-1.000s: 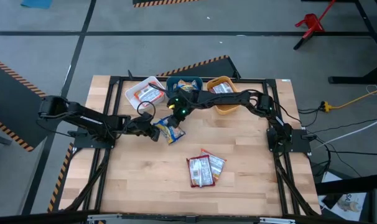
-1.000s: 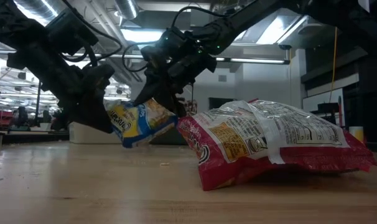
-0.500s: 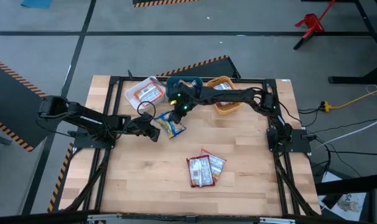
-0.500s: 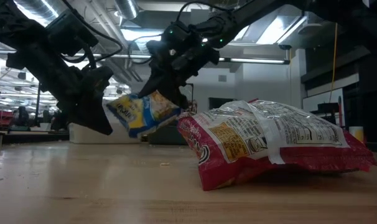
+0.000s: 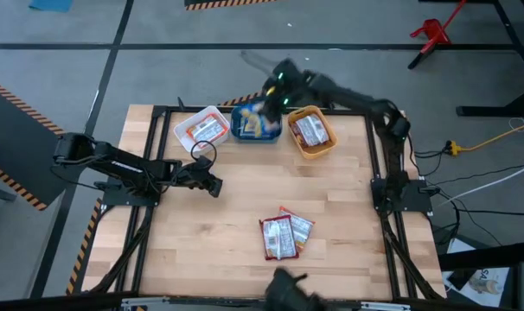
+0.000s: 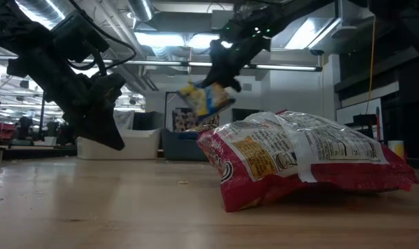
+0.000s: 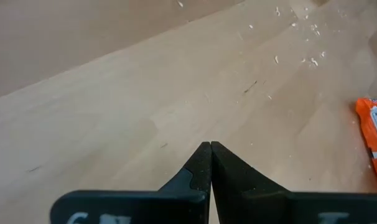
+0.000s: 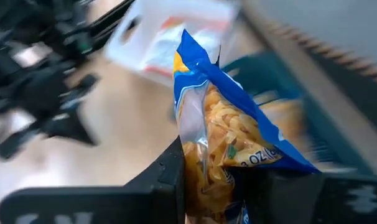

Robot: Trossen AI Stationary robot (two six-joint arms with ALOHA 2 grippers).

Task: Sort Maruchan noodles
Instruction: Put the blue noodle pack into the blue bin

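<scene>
**A robotics lab in an industrial hall**

I'm working in a lab or workshop space: a wooden tabletop (image 5: 245, 268) on a black metal frame (image 5: 379, 164), grey concrete floor (image 5: 158, 78) with striped hazard tape (image 5: 11, 95), loose cables (image 5: 495, 138), and ceiling strip lights (image 6: 161, 38) over an open hall behind.

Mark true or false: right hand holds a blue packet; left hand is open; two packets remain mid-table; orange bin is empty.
1. Right hand holds a blue packet: true.
2. Left hand is open: false, its fingers are shut together, holding nothing.
3. Two packets remain mid-table: true, red ones, overlapping.
4. Orange bin is empty: false, a packet lies in it.
</scene>
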